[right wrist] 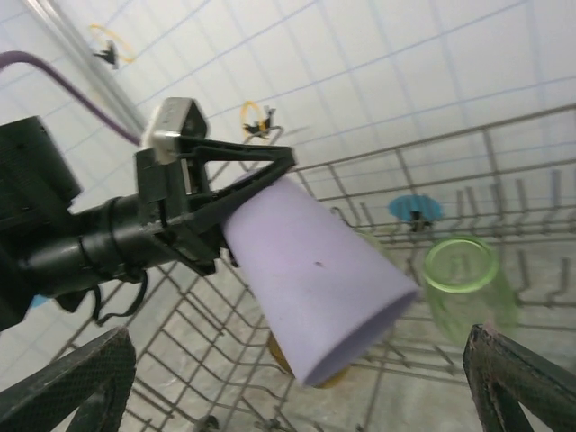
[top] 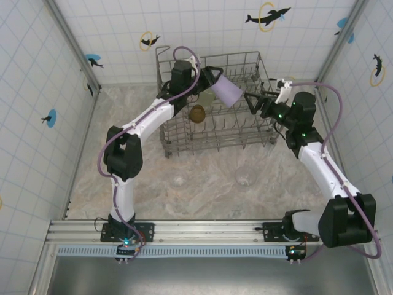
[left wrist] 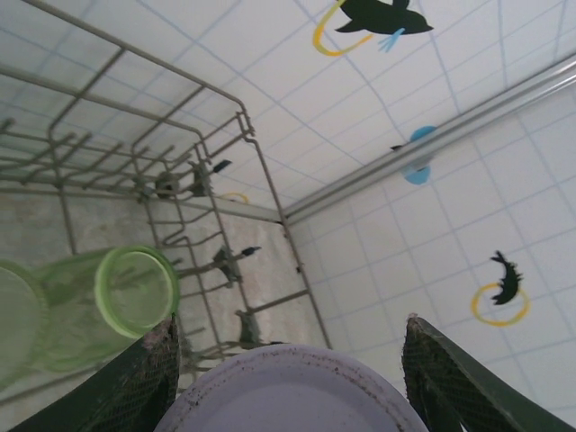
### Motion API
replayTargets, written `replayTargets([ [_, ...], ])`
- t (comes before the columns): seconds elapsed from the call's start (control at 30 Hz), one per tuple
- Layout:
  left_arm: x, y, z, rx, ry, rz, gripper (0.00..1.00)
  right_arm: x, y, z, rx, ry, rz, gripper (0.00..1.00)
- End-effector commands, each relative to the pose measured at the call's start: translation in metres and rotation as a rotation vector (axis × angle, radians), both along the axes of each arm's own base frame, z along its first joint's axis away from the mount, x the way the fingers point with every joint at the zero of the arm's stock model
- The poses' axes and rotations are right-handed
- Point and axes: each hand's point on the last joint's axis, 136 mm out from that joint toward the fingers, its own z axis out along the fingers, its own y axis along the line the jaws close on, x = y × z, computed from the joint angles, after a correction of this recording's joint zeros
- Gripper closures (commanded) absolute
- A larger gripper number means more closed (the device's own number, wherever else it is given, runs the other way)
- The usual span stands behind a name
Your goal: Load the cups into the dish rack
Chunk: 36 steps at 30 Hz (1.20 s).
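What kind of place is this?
Probably a robot test booth, not a real kitchen. Two robot arms are bolted at the edge of a marble-look table. White tiled walls with dolphin stickers close it in, and a dish rack stands on the table.

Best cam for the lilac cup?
Right wrist: the lilac cup shows whole, side-on, its narrow end clamped in the left pincer. Top external shows it small, tilted over the dish rack. Left wrist catches its flat end between the fingers.

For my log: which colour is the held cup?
Lilac cup; right wrist view shows it best.
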Motion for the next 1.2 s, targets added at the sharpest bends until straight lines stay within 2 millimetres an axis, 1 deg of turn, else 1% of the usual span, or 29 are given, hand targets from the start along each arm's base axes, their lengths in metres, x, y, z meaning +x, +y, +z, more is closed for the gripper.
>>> replayTargets([
  [0.0, 0.005, 0.005, 0.024, 0.099, -0.141, 0.059, 1.00, 0.003, -0.030, -0.014, -0.069, 0.067, -0.153, 0.03],
  [0.1, 0.005, -0.003, 0.029, 0.158, -0.213, 0.075, 1.00, 0.000, -0.037, -0.018, -0.083, 0.083, -0.183, 0.02],
  [0.2, 0.004, -0.018, 0.035, 0.222, -0.302, 0.099, 1.00, -0.001, -0.044, -0.020, -0.099, 0.076, -0.215, 0.02],
  [0.23, 0.004, -0.022, 0.037, 0.235, -0.327, 0.107, 1.00, -0.004, -0.046, -0.026, -0.112, 0.101, -0.223, 0.02],
  [0.33, 0.005, -0.035, 0.043, 0.228, -0.397, 0.118, 1.00, -0.007, -0.054, -0.029, -0.130, 0.100, -0.259, 0.02],
  [0.4, 0.009, -0.043, 0.043, 0.225, -0.423, 0.129, 1.00, -0.010, -0.060, -0.031, -0.144, 0.095, -0.285, 0.02],
  [0.53, 0.014, -0.064, 0.036, 0.295, -0.505, 0.144, 1.00, -0.015, -0.072, -0.034, -0.158, 0.086, -0.345, 0.01],
  [0.6, 0.011, -0.078, 0.033, 0.314, -0.559, 0.142, 1.00, -0.018, -0.077, -0.038, -0.160, 0.079, -0.372, 0.01],
  [0.67, 0.009, -0.088, 0.029, 0.312, -0.590, 0.141, 1.00, -0.020, -0.080, -0.040, -0.157, 0.072, -0.386, 0.01],
  [0.7, 0.010, -0.091, 0.027, 0.309, -0.594, 0.149, 1.00, -0.021, -0.081, -0.037, -0.149, 0.056, -0.391, 0.01],
  [0.77, 0.011, -0.095, 0.030, 0.295, -0.608, 0.167, 1.00, -0.022, -0.082, -0.041, -0.147, 0.061, -0.394, 0.01],
  [0.8, 0.015, -0.101, 0.013, 0.304, -0.600, 0.162, 1.00, -0.023, -0.082, -0.042, -0.146, 0.062, -0.396, 0.01],
  [0.97, 0.012, -0.114, 0.005, 0.342, -0.646, 0.152, 1.00, -0.023, -0.083, -0.050, -0.157, 0.073, -0.401, 0.01],
  [1.03, 0.007, -0.117, 0.007, 0.362, -0.653, 0.141, 1.00, -0.023, -0.084, -0.051, -0.160, 0.073, -0.403, 0.01],
  [1.13, 0.000, -0.113, 0.020, 0.406, -0.670, 0.156, 1.00, -0.023, -0.084, -0.052, -0.159, 0.075, -0.403, 0.00],
  [1.17, -0.006, -0.107, 0.039, 0.403, -0.688, 0.171, 1.00, -0.023, -0.084, -0.052, -0.159, 0.072, -0.403, 0.00],
])
